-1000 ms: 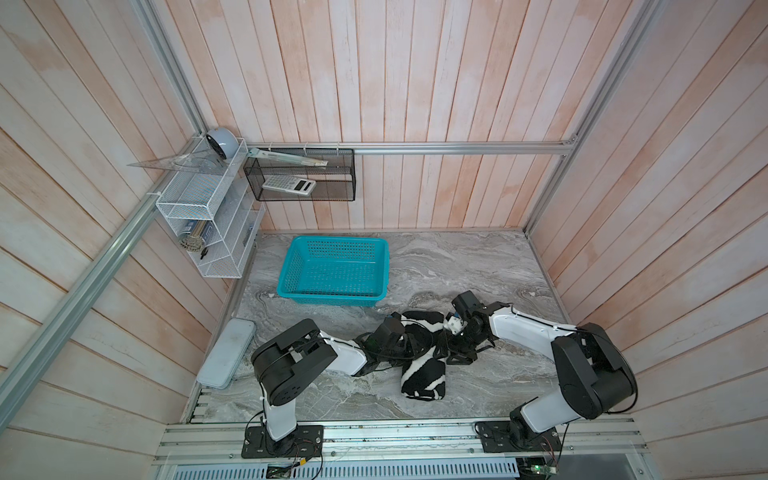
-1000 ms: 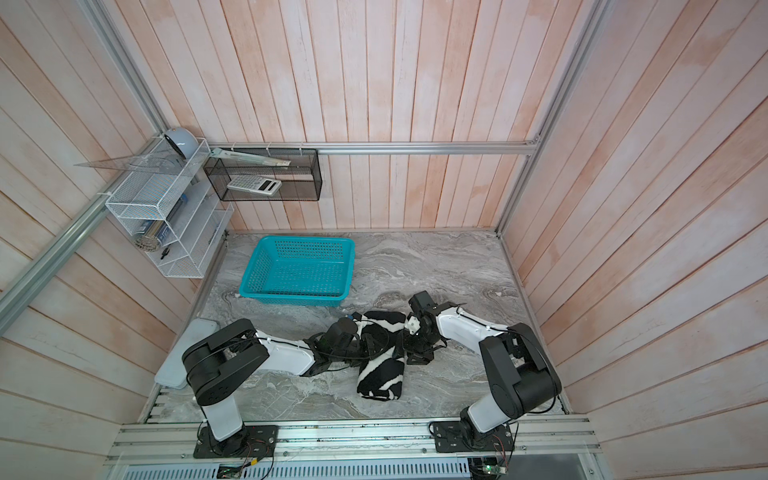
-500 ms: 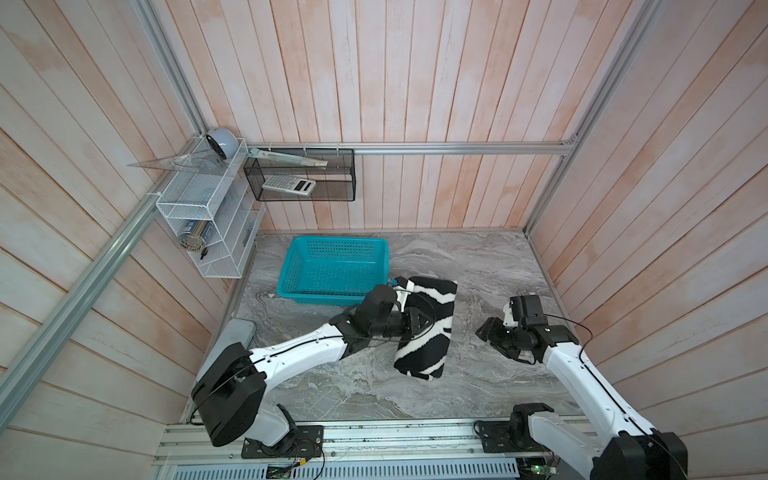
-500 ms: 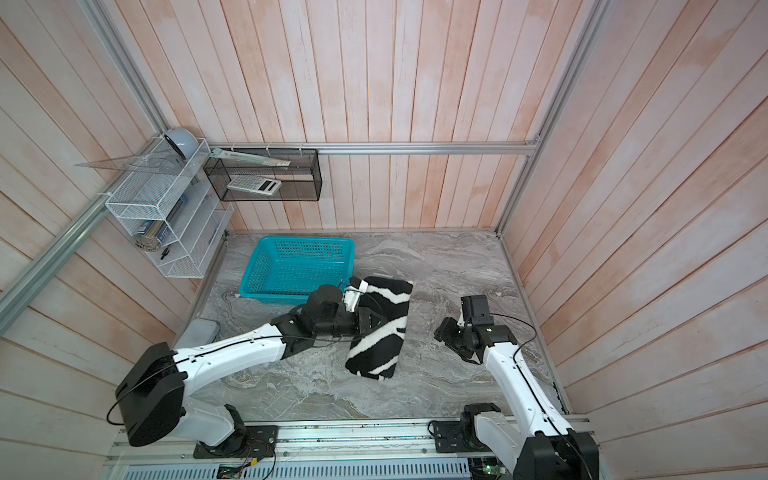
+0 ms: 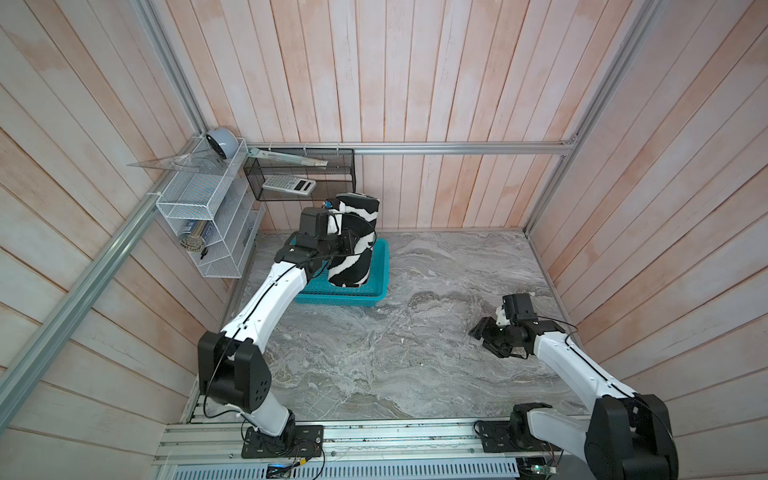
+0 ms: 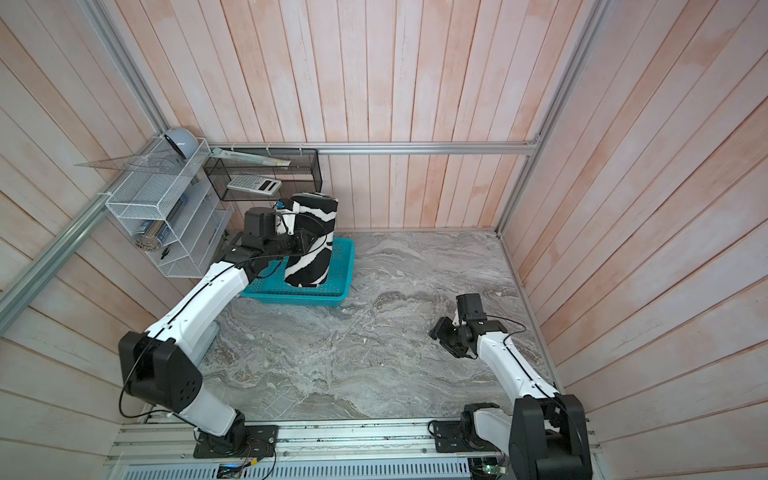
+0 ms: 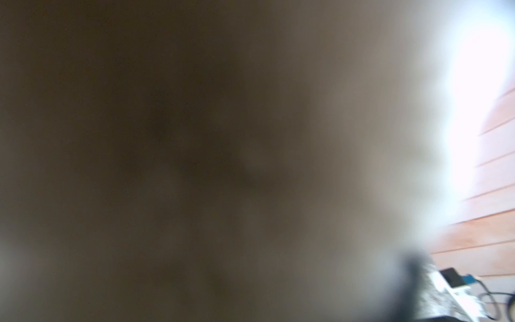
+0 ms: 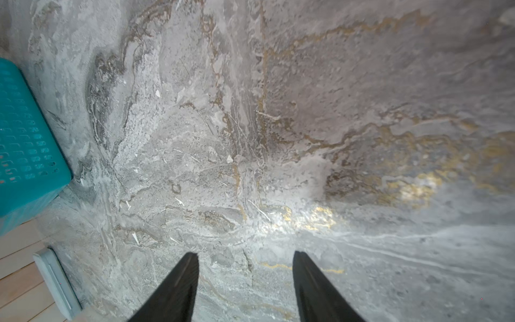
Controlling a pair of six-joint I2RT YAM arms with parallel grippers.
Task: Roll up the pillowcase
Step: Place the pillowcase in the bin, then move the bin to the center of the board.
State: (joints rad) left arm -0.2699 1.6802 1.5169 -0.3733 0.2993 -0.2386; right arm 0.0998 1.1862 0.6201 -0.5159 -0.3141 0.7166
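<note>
Pale plank walls on three sides, grey marbled counter (image 5: 436, 353) underneath. Toward the far left corner, teal basket (image 5: 345, 300) on the counter, just below a white wire rack (image 5: 195, 195) and a black mesh shelf (image 5: 332, 189) with a calculator (image 5: 291, 184) inside.

Rolled into a thick zebra-striped cylinder: pillowcase (image 5: 353, 268), upright over the basket, lower end inside the basket's outline in both top views. Impossible to tell whether resting on the basket floor or hanging clear.

Clamped on the roll at about mid-height: left fingers (image 5: 348, 244), drawn narrow, gripping the cloth. Left wrist view smothered in dark blur, only a strip of plank wall at one edge.

Well apart, near the right wall: right fingers (image 5: 488, 340), low over bare counter, spread wide, holding nothing. Black tips clearly parted in the right wrist view, a corner of the basket (image 8: 28, 139) at the edge.
</note>
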